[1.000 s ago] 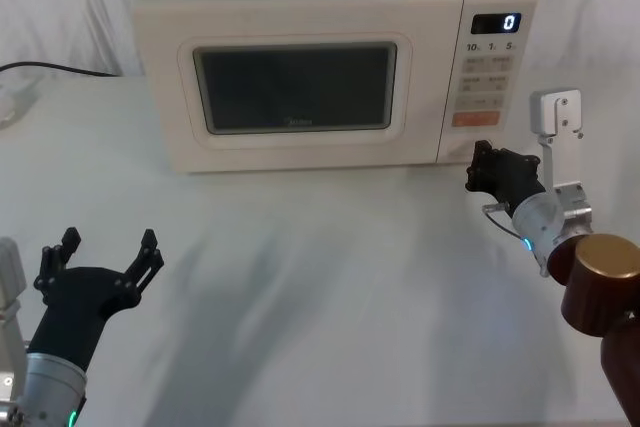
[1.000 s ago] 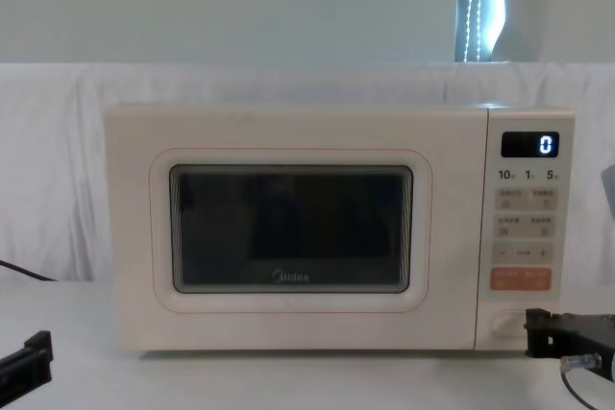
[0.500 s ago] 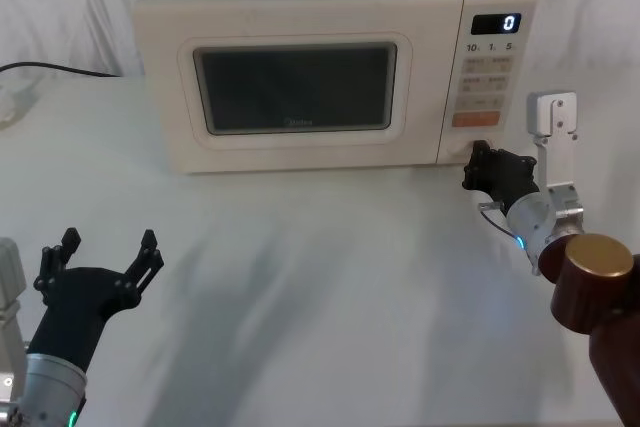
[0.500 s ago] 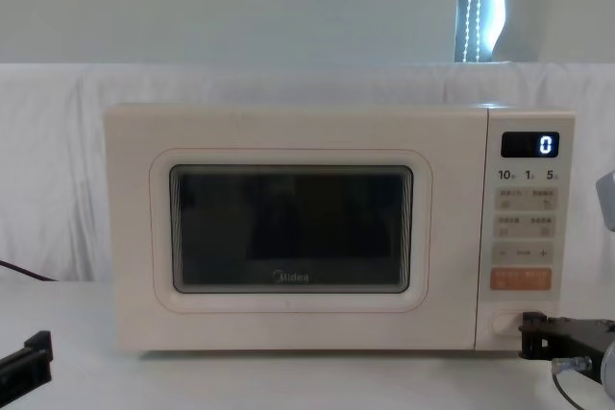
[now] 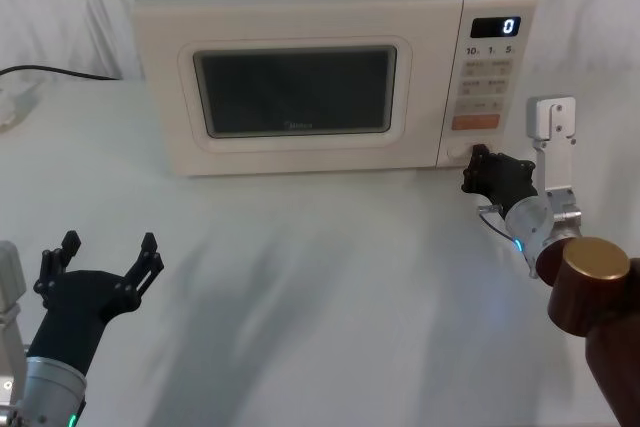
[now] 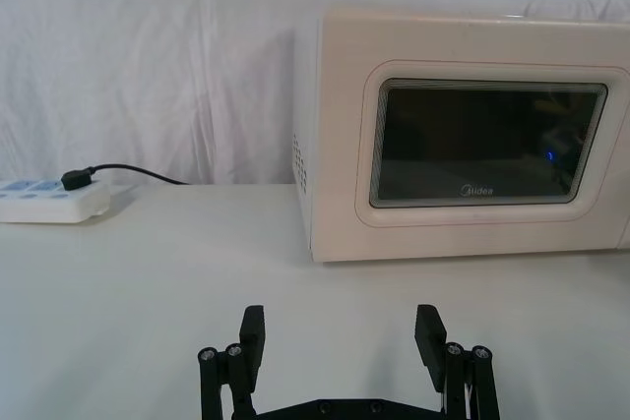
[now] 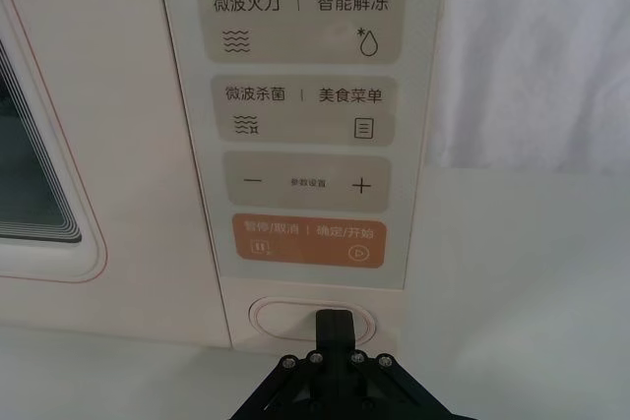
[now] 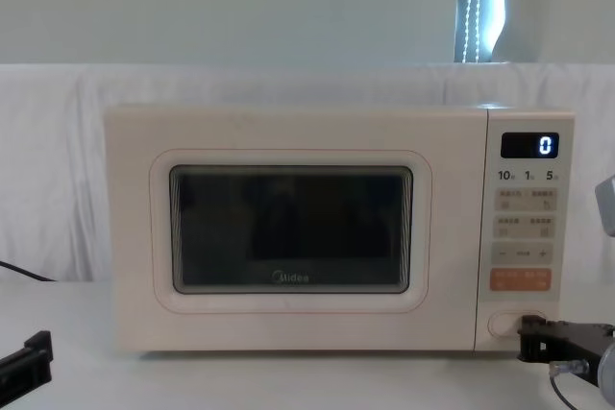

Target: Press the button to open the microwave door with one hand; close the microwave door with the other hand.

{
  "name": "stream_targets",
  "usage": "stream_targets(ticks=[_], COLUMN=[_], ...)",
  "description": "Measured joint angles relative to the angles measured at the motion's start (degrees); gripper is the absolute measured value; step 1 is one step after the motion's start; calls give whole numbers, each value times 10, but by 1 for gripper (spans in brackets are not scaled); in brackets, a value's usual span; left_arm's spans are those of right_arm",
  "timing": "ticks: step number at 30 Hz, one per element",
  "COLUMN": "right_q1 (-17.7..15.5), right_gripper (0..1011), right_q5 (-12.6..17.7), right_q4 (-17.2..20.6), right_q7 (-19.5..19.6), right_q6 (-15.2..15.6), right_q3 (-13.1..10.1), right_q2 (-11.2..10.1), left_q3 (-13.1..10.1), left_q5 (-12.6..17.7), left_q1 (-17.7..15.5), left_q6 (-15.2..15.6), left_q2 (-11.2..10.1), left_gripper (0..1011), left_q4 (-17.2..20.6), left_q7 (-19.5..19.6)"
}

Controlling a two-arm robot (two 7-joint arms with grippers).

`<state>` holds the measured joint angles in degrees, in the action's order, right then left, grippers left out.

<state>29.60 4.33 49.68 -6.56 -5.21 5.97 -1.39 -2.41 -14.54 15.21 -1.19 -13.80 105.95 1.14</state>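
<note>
Right gripper (image 7: 333, 327), fingers clenched, tip at the button (image 7: 285, 320); door (image 5: 295, 89) closed. Left gripper (image 5: 98, 265) released, parked low. Risk: tip sliding onto the orange key (image 7: 308, 240).

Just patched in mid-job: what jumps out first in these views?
The cream microwave stands at the back of the table, its door shut and its display reading 0. The right pincer, fingers together, is tipped against the button at the panel's bottom. The left pincer hovers open, near the table's front left.
</note>
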Motion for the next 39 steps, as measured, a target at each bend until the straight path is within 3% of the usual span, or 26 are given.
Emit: stream_targets(ticks=[39], right_q1=[42], right_gripper=[0], right_q5=[-10], right_q4=[-67], right_q7=[-5], right_q6=[-22], right_q3=[3], right_q2=[10], left_q3=[0], left_q5=[0], left_q1=[0], left_q6=[0], left_q2=[0], left_gripper=[1001], left_q4=[0], left_q7=[0])
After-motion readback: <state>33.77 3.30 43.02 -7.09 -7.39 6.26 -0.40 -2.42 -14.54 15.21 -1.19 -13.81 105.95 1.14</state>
